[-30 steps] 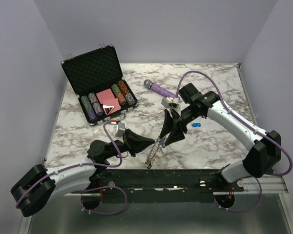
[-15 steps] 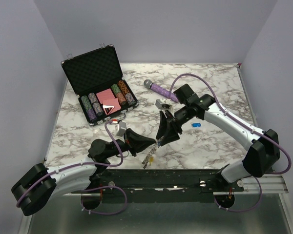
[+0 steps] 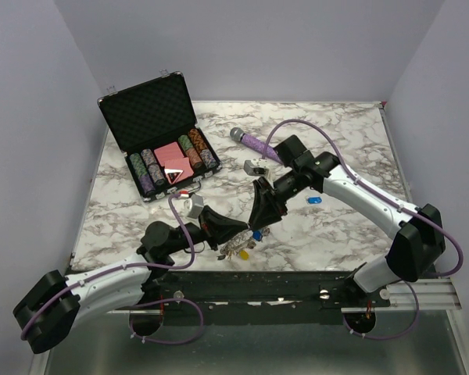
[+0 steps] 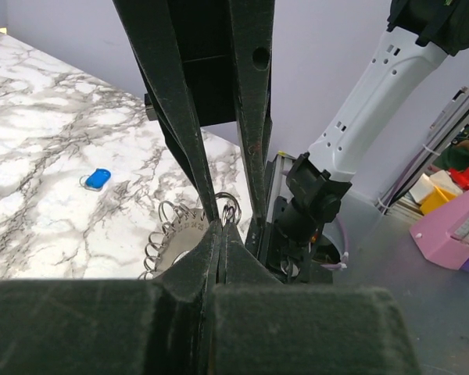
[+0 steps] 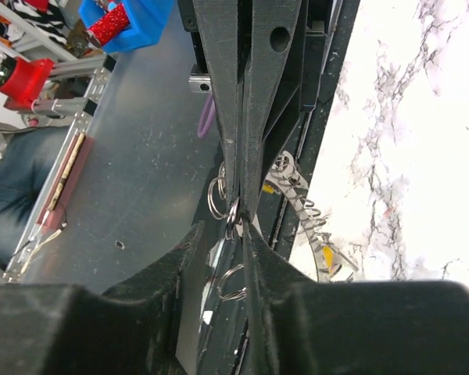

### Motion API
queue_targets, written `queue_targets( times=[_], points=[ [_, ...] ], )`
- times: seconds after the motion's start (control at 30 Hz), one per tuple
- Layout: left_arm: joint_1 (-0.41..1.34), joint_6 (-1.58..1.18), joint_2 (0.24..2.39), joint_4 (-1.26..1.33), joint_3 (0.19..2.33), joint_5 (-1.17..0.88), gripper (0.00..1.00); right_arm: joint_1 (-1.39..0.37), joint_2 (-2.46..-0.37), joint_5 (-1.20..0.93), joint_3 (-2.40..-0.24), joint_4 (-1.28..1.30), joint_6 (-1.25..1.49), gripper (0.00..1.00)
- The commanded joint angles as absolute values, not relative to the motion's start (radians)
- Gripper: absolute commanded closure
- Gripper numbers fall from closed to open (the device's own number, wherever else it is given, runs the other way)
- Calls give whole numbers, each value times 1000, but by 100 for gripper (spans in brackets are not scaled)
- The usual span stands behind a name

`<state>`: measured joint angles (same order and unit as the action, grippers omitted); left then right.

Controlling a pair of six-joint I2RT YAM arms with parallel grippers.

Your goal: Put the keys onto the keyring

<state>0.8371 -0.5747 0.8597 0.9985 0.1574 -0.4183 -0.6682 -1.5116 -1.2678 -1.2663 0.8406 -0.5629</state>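
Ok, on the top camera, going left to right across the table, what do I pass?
Poker chip case → keyring → loose blue key. The microphone sits above the keyring's span, so I leave it out of the order.

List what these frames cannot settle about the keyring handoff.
Top view: keyring too small, partly under the two grippers' tips.
Right wrist view: whether the right gripper pinches a small ring; crossed fingers crowd it.
Left wrist view: how many keys hang on the keyring; left gripper hides most of it.
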Motion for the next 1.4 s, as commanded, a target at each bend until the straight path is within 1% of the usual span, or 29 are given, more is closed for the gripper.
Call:
queue_targets(
  times=[0.0, 0.03, 0.1, 0.13, 0.23, 0.27, 0.3, 0.33, 0.37, 0.4, 0.47, 0.67, 0.73, 0.87, 0.93, 1.07, 1.37],
  points=[
    [833, -538, 827, 989, 204, -364, 100, -680, -1523, -1244, -1278, 808, -512, 71],
    [833, -537, 825, 986, 206, -365, 100, -680, -1525, -1244, -1278, 805, -508, 75],
    [831, -532, 825, 979, 206, -367, 100, -680, -1528, -1244, -1281, 804, -503, 95],
    [833, -531, 824, 977, 204, -370, 100, -681, -1531, -1246, -1284, 810, -503, 100],
    [831, -525, 815, 979, 193, -374, 100, -680, -1531, -1246, -1293, 824, -508, 100],
    [831, -514, 810, 973, 189, -377, 100, -680, -1531, -1241, -1301, 840, -524, 97],
    [831, -506, 799, 957, 186, -380, 100, -680, -1531, -1236, -1311, 862, -543, 86],
    [831, -490, 792, 942, 183, -383, 100, -680, -1528, -1233, -1321, 882, -560, 71],
    [831, -477, 779, 925, 180, -390, 100, -680, -1528, -1230, -1333, 900, -577, 62],
    [831, -463, 766, 905, 176, -394, 100, -680, -1526, -1232, -1342, 935, -609, 57],
    [831, -434, 732, 874, 169, -405, 100, -680, -1519, -1230, -1356, 965, -635, 54],
    [831, -304, 632, 796, 158, -459, 100, -680, -1523, -1262, -1373, 1071, -764, 53],
    [834, -252, 609, 792, 152, -491, 100, -680, -1529, -1269, -1394, 1147, -868, 53],
    [851, -140, 609, 862, 133, -543, 100, -680, -1543, -1276, -1463, 1362, -1159, 49],
    [856, -80, 607, 871, 135, -571, 100, -680, -1539, -1273, -1474, 1419, -1247, 47],
    [854, 21, 594, 810, 169, -627, 100, -678, -1514, -1269, -1425, 1416, -1351, 43],
    [851, 31, 580, 837, 169, -718, 100, -683, -1537, -1275, -1397, 1419, -1476, 42]
  ],
)
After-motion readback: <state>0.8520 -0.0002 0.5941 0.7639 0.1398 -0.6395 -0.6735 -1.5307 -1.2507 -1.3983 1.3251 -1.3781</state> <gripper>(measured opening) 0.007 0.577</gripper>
